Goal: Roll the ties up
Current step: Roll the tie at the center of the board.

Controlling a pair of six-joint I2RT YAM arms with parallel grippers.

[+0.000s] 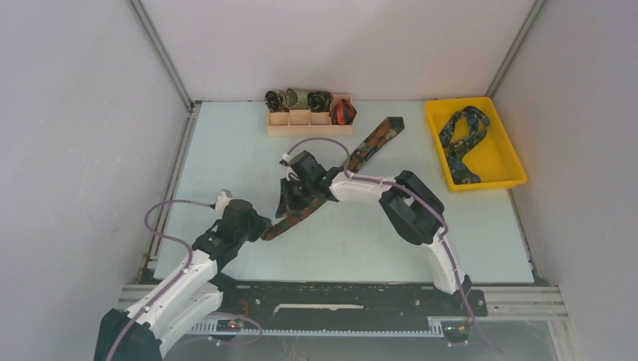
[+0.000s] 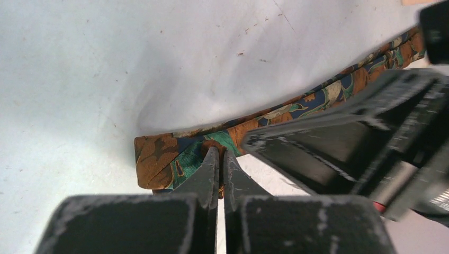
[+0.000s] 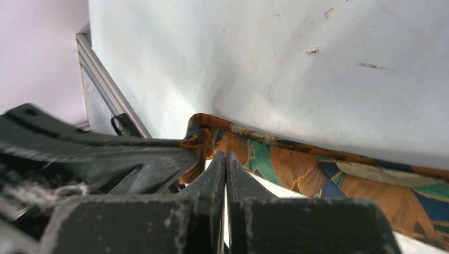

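A brown-orange-green tie lies diagonally across the table from back right to front left. My left gripper is shut on its near, folded end, with a bit of fabric pinched between the tips. The tie runs off to the upper right in that view. My right gripper is just beyond, shut with its tips on the tie's edge. The two grippers sit close together. Each shows as a black body in the other's wrist view.
A wooden divided box stands at the back with several rolled ties and a red-black roll. A yellow tray at back right holds a loose navy and teal tie. A metal rail runs along the table's left edge.
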